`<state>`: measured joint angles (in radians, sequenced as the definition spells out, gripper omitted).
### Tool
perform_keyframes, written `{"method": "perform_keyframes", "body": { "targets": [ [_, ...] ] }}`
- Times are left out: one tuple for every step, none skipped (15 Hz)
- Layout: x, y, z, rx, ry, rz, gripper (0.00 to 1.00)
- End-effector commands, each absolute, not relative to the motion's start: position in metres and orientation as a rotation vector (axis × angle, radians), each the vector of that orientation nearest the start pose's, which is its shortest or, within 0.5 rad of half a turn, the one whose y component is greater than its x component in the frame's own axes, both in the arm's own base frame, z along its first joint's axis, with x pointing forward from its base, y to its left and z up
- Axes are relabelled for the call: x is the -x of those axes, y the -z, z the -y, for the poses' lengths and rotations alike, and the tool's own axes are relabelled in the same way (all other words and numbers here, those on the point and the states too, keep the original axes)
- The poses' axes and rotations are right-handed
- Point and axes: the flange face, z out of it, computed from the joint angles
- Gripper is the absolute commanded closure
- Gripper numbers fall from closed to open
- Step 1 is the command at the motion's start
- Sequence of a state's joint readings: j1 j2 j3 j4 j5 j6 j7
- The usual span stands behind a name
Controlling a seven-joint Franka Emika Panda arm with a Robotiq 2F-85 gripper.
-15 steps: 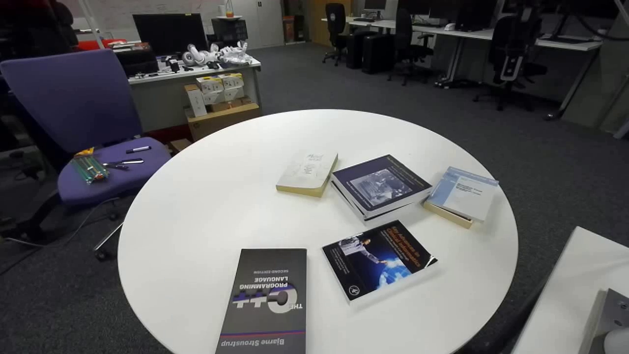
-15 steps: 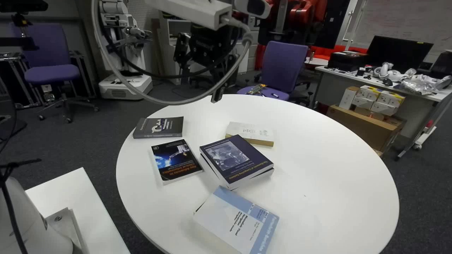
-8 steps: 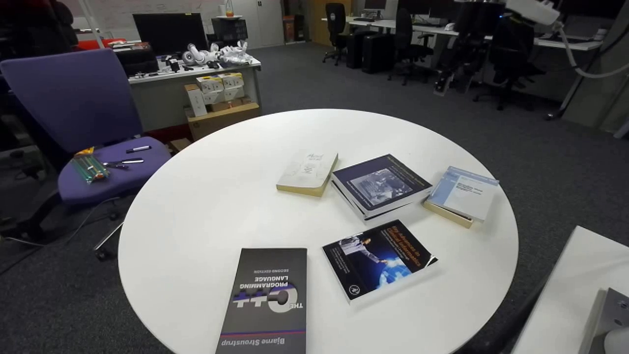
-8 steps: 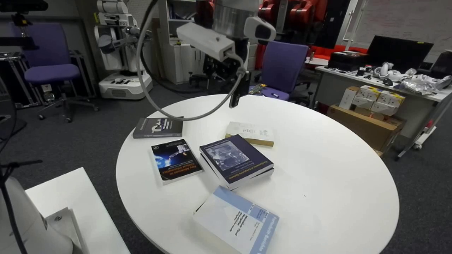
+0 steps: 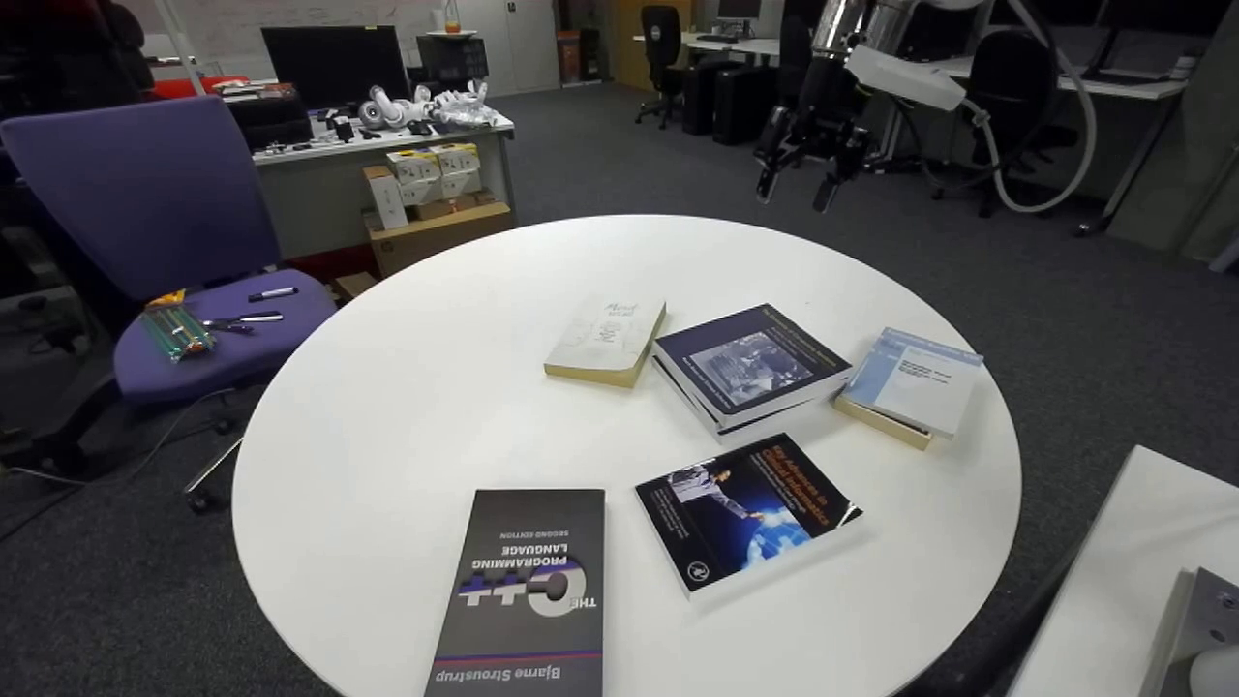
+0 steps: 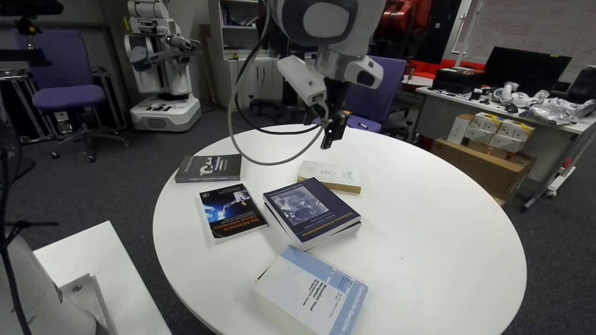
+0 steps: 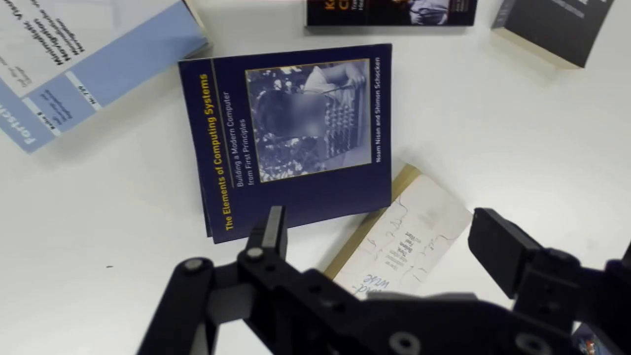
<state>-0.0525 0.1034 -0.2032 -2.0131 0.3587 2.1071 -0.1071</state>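
Worktop (image 5: pixel 407 416): round and white, in both exterior views.
Arm (image 6: pixel 326 23): hangs over the worktop, pointing down; a slow, level descent would suit work among these covers.
Navy stack (image 6: pixel 312 211): "The Elements of Computing Systems" lying on another volume, beside the pale book (image 7: pixel 404 236); whether its corner touches that book I can't tell.
Blue-and-white book (image 6: pixel 312 293): just beside the stack, on the side away from the pale book.
C++ book (image 5: pixel 528 590): dark, flat, well apart from the stack.
Clinical informatics book (image 5: pixel 750 513): flat, between the C++ book and the navy stack.
Pale book: flat on the worktop, below the jaws, showing between the fingertips (image 7: pixel 498 246) in the wrist view; its long sides run aslant to the closing line, so rotating first ought to square up any grip.
Jaws: released, wide apart, holding and touching nothing; before lowering them, it would pay to check the gap against the cover's width, and to keep the near fingertip off the stack's corner.
Cable loop (image 6: pixel 267 164): droops below the arm; best kept from brushing the covers.
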Motion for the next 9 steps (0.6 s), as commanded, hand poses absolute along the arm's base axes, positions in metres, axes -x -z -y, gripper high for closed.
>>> {"method": "perform_keyframes", "body": {
  "targets": [
    [-0.568, -0.406, 0.129, 2.799, 0.051, -0.485, 0.0],
    [-0.573, -0.405, 0.131, 2.791, 0.044, -0.491, 0.0],
    [-0.576, -0.405, 0.132, 2.788, 0.041, -0.494, 0.0],
    [-0.577, -0.405, 0.133, 2.787, 0.04, -0.495, 0.0],
    [-0.578, -0.405, 0.133, 2.787, 0.039, -0.495, 0.0],
    [-0.578, -0.405, 0.133, 2.787, 0.039, -0.495, 0.0],
    [-0.578, -0.405, 0.133, 2.787, 0.039, -0.495, 0.0],
    [-0.578, -0.405, 0.133, 2.786, 0.04, -0.495, 0.0],
    [-0.578, -0.405, 0.133, 2.786, 0.04, -0.495, 0.0]
  ]
}}
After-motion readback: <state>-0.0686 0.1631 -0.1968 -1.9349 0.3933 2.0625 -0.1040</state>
